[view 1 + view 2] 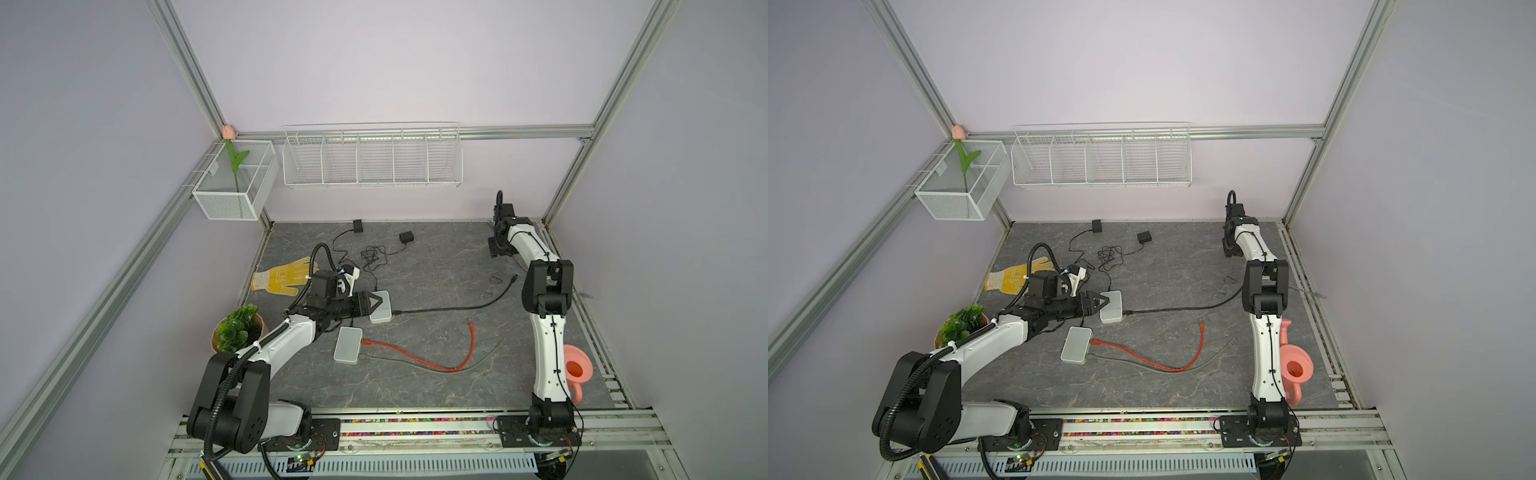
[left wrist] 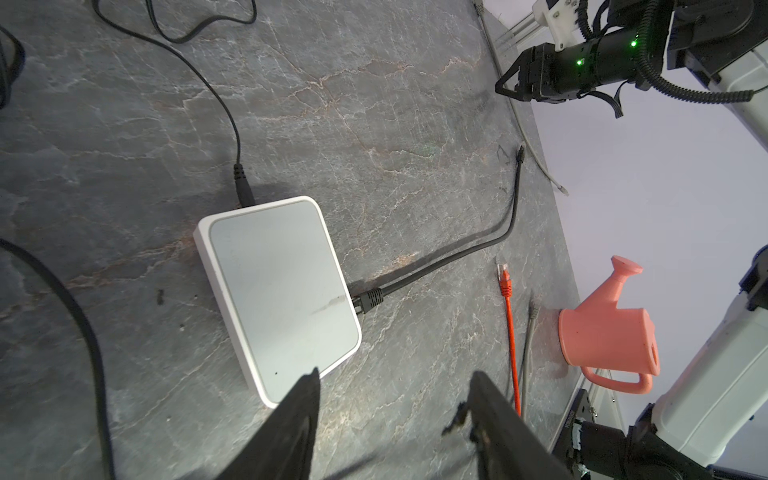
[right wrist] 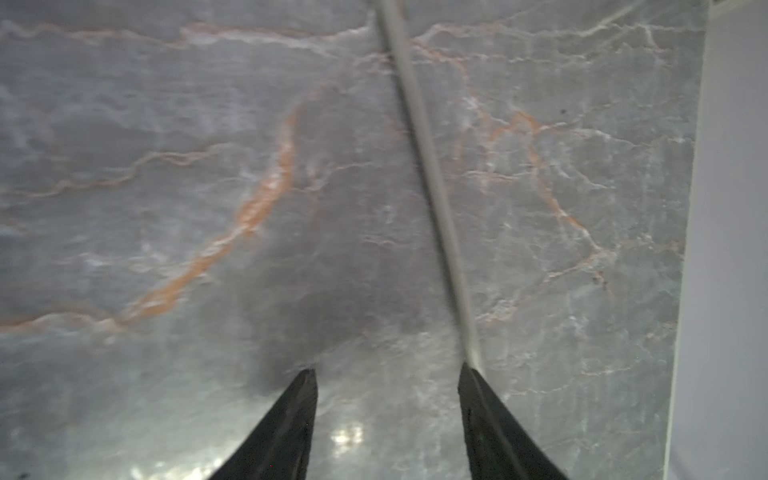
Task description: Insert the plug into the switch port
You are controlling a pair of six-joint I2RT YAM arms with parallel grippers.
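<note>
Left wrist shows orange cable (image 2: 512,332), watering can (image 2: 602,332) near switch (image 2: 278,299).

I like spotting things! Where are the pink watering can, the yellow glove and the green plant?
pink watering can (image 2: 606,332), left wrist view, its round body.
yellow glove (image 1: 282,279), in a top view, its palm.
green plant (image 1: 237,328), in a top view, its leaves.

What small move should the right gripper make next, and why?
Probably shift the right gripper a little sideways, to bring the grey cable between its jaws. They stand open and empty, and the cable meets one fingertip, not the gap. The left gripper hovers open at the white switch.
</note>
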